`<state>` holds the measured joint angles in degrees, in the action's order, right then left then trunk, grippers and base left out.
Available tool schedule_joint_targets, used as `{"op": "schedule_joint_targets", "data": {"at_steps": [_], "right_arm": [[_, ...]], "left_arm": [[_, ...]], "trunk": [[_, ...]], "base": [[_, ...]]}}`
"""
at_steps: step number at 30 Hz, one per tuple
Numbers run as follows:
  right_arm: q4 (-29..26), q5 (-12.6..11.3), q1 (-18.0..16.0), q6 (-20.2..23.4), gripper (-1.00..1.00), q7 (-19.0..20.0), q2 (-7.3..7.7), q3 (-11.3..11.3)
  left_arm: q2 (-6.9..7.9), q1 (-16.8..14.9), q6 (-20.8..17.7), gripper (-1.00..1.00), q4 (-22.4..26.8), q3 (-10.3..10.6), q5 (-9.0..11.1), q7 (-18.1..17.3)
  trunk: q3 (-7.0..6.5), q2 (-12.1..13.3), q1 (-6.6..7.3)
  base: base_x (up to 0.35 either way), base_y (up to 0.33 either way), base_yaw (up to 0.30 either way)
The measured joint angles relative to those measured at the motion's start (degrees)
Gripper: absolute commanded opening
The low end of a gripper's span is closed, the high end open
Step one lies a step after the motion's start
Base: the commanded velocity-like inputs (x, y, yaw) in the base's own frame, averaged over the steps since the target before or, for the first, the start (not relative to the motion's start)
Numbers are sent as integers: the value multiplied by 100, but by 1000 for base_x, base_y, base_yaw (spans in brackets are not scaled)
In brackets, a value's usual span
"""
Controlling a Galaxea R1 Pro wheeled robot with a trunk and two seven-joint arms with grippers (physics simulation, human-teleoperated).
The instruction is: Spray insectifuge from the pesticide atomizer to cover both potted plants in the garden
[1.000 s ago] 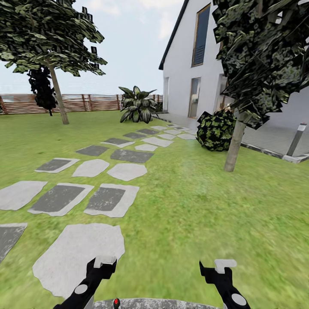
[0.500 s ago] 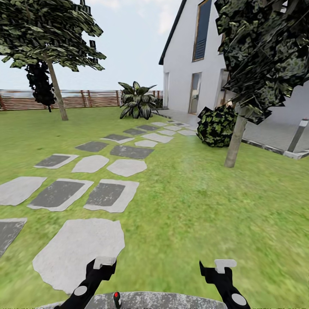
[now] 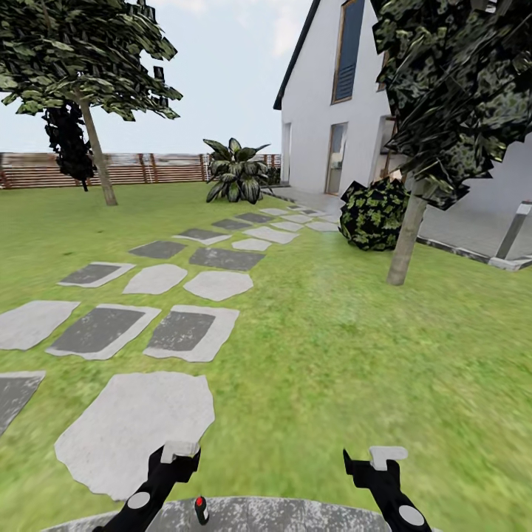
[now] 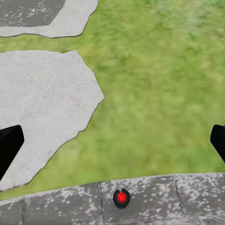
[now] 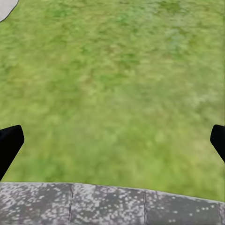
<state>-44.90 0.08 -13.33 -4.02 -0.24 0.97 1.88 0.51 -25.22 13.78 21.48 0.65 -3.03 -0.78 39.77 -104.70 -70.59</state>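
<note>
The pesticide atomizer is in view, but the two potted plants are out of view. Garden lawn stretches ahead of me, with a path of grey stepping stones running towards a white house. My left gripper hangs low over the nearest stone, its fingers spread wide apart and holding nothing. Over bare grass at the lower right, my right gripper is open too, its dark fingers at the edges of the right wrist view.
A thin-trunked tree and a round bush stand ahead on the right, before a white house. A grey bollard lamp is at the far right. A large striped leafy plant and another tree stand far back. A grey speckled curved surface with the red-topped black atomizer on it lies below my arms.
The whole picture has shifted up slightly, so the camera has moved; more of the grey speckled surface shows at the bottom. Both grippers hold the same pose.
</note>
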Motion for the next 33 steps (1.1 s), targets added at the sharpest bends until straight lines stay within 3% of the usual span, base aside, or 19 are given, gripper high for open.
{"op": "schedule_joint_targets", "data": {"at_steps": [33], "right_arm": [[-4,0,0,6,100,0,0,-5]], "left_arm": [[-1,-6,0,100,0,0,0,0]], "trunk": [[600,-1324,-725]], "base": [[0,0,0]]}}
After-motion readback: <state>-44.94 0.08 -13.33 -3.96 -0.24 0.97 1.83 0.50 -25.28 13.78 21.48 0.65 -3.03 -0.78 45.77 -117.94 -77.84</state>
